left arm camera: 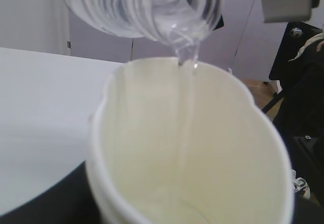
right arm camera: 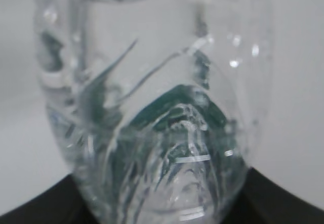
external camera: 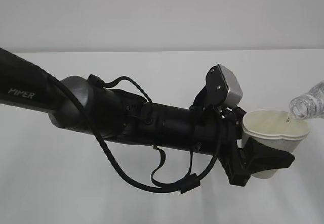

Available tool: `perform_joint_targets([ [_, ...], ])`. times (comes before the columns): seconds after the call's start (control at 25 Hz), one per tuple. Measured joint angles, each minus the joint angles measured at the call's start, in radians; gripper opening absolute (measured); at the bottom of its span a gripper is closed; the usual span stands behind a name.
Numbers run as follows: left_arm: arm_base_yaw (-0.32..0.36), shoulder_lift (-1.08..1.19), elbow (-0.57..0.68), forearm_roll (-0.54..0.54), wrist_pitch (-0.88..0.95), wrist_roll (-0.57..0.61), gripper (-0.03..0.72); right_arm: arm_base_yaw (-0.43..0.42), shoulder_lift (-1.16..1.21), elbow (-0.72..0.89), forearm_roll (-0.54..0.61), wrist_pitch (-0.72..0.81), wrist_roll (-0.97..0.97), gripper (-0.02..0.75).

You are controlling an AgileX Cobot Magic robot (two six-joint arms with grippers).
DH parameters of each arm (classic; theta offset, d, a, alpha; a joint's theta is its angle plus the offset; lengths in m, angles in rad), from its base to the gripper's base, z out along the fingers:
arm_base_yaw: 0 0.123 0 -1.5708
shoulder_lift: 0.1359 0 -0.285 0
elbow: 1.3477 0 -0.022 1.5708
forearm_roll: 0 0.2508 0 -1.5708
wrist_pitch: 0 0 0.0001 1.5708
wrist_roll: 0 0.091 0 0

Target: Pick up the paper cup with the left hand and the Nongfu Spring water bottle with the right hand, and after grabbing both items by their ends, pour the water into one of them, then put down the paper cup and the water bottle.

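My left gripper (external camera: 263, 158) is shut on the cream paper cup (external camera: 276, 133), holding it above the table; black fingers (external camera: 271, 155) wrap its lower wall and squeeze its rim out of round. The clear Nongfu Spring water bottle (external camera: 309, 105) comes in tilted from the right edge, its open neck over the cup's rim. In the left wrist view a thin stream of water (left arm camera: 186, 113) runs from the bottle (left arm camera: 147, 6) into the cup (left arm camera: 192, 148). In the right wrist view the bottle's ribbed base (right arm camera: 152, 113) fills the picture, with black fingers (right arm camera: 35, 211) of my right gripper (right arm camera: 160, 204) on both sides.
A white table (external camera: 76, 183) lies below under a pale wall. The thick black left arm (external camera: 126, 115) with loose cables crosses the middle of the exterior view. Beyond the table's far edge, dark furniture (left arm camera: 304, 82) stands at the right of the left wrist view.
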Motion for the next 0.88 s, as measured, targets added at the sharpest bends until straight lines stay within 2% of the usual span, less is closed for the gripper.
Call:
perform_joint_targets([
  [0.88, 0.0, 0.0, 0.0, 0.015, 0.0, -0.021, 0.429, 0.0, 0.0, 0.0, 0.0, 0.0, -0.002, 0.402],
])
